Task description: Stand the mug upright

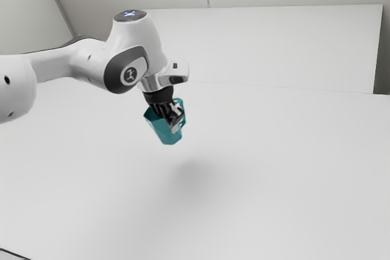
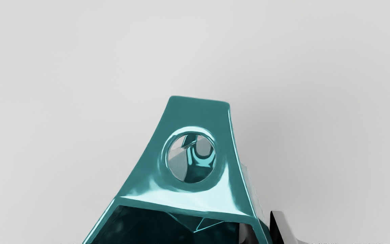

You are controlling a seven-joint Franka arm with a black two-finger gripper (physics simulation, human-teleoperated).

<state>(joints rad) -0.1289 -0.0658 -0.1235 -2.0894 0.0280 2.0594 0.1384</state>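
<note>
Righting glossy teal faceted mug (image 1: 161, 130): black two-finger gripper (image 1: 175, 123) clamps its wall. Rotate base parallel w/ smooth white tabletop (image 1: 274, 181), lower slowly, release after full-base cont.

Mug (image 1: 163, 133) partly hidden behind the end effector (image 1: 174, 120), its rim (image 2: 181, 208) partly beyond the wrist view's edge
</note>
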